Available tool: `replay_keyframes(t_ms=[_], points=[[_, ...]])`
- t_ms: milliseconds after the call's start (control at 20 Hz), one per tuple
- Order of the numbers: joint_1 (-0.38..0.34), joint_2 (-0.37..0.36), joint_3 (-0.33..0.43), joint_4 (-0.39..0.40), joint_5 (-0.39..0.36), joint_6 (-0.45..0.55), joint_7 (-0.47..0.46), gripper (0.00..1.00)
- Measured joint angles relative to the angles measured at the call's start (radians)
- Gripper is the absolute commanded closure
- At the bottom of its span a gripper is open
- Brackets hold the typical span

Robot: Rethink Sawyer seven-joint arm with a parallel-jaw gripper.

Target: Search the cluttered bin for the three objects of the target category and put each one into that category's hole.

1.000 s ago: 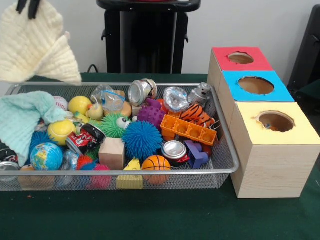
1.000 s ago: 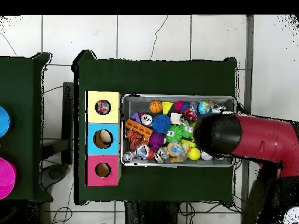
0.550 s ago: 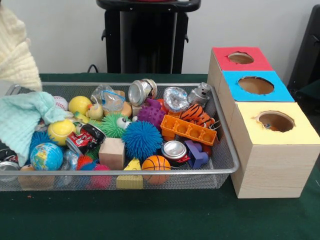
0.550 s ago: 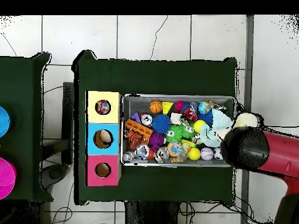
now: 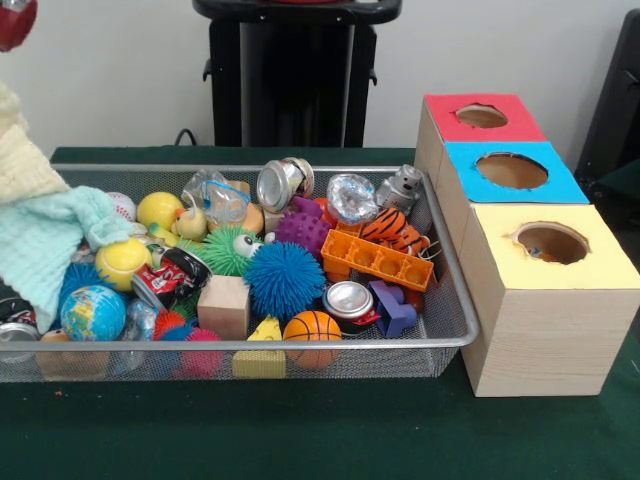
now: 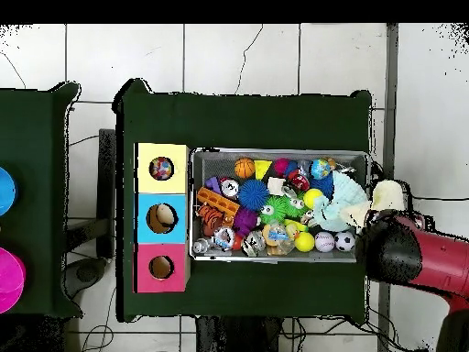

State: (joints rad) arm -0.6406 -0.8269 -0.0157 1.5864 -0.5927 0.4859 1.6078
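Cream cloth [image 5: 22, 160] hangs at far left of the front view, off the end of the wire bin [image 5: 455, 330]; overhead shows it just outside the bin's right end, next to the red arm [image 6: 426, 261]. Jaws are clamped on the cloth.

Judgement: this is a clutter-clearing step, cloth going out of the bin. Release it fully over the green desk [image 5: 320, 430], well clear of the rim, so it can't slide back in.

Mint cloth [image 5: 50, 235] drapes over the bin's left end, likely covering more items; pull that next, pinched high at a fold and lifted straight up to avoid dragging the yellow ball [image 5: 122, 262] or globe ball [image 5: 92, 312] out.

Sorting box [image 5: 545, 300] holes: red [image 5: 482, 116], blue [image 5: 512, 170], yellow [image 5: 552, 243], all unobstructed.
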Motion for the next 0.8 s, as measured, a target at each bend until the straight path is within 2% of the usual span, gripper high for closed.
replay_keyframes(t_ms=[200, 450, 800], points=[[0.000, 0.025, 0.010, 0.021, -0.015, -0.061, 0.000, 1.00], [-0.022, 0.055, 0.060, 0.057, -0.023, -0.122, 0.000, 1.00], [-0.136, 0.087, 0.188, 0.117, -0.023, -0.187, 0.000, 1.00]])
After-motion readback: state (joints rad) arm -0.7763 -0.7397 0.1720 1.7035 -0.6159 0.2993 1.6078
